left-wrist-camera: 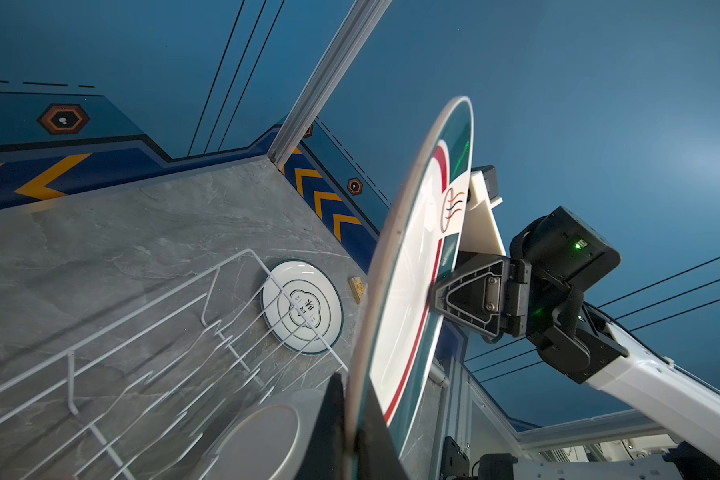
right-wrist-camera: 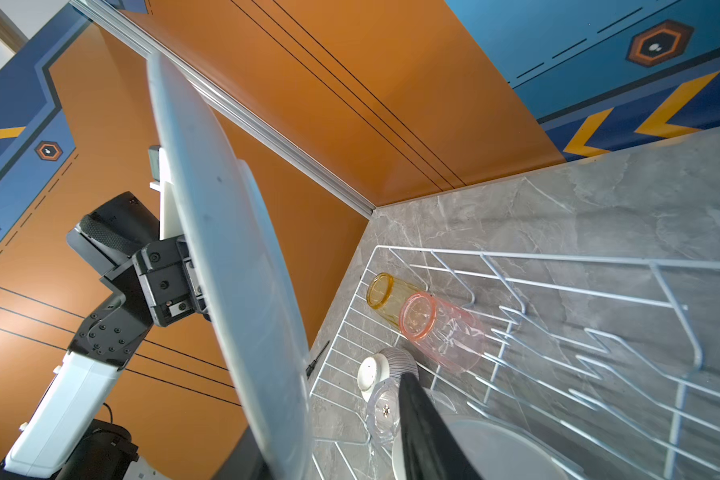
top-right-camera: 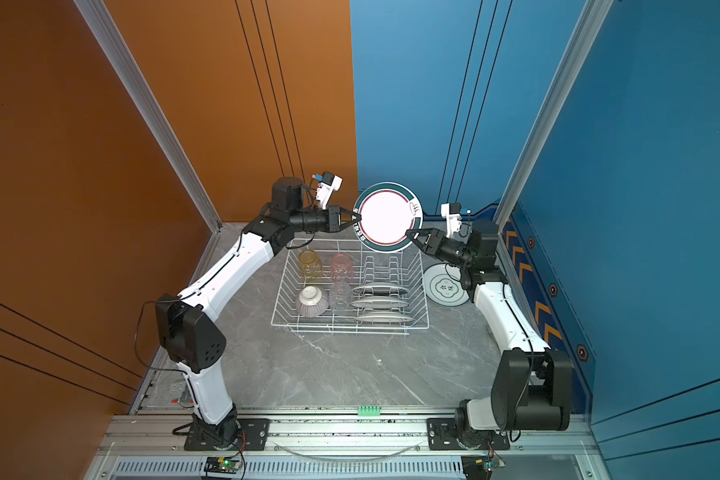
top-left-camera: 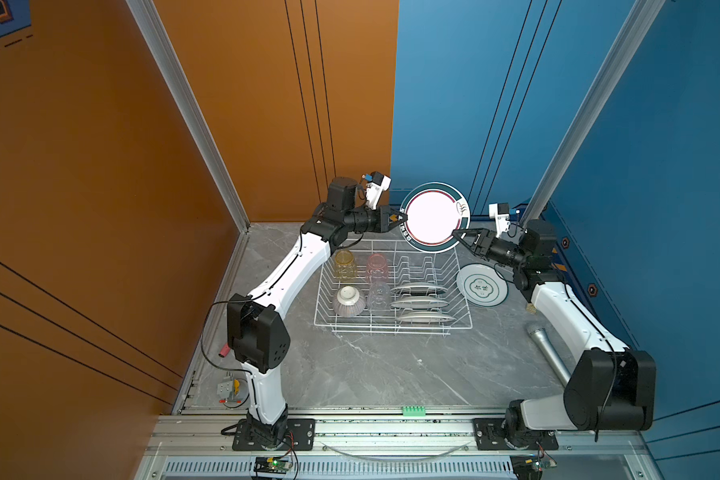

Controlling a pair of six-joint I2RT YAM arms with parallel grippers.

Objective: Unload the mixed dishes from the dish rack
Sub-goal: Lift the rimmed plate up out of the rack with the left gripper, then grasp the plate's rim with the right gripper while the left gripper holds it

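Note:
A white dark-rimmed plate [top-left-camera: 435, 217] [top-right-camera: 387, 217] stands on edge in the air above the far side of the dish rack [top-left-camera: 391, 330]. My left gripper [top-left-camera: 404, 218] [left-wrist-camera: 352, 436] is shut on its left rim. My right gripper [top-left-camera: 458, 235] [right-wrist-camera: 333, 415] straddles the lower right rim, open, with a gap still showing beside the plate [right-wrist-camera: 225, 270]. In the rack lie three plates [top-left-camera: 420, 303], a yellow tumbler [top-left-camera: 344, 264], a pink tumbler [top-left-camera: 377, 268], a clear tumbler [top-left-camera: 378, 296] and an upturned striped bowl [top-left-camera: 348, 301].
Another plate [top-left-camera: 482, 285] lies flat on the marble table right of the rack, under my right forearm. A silver microphone [top-left-camera: 547, 349] lies at the right front. A red handle [top-left-camera: 224, 351] shows at the left edge. Walls stand close behind.

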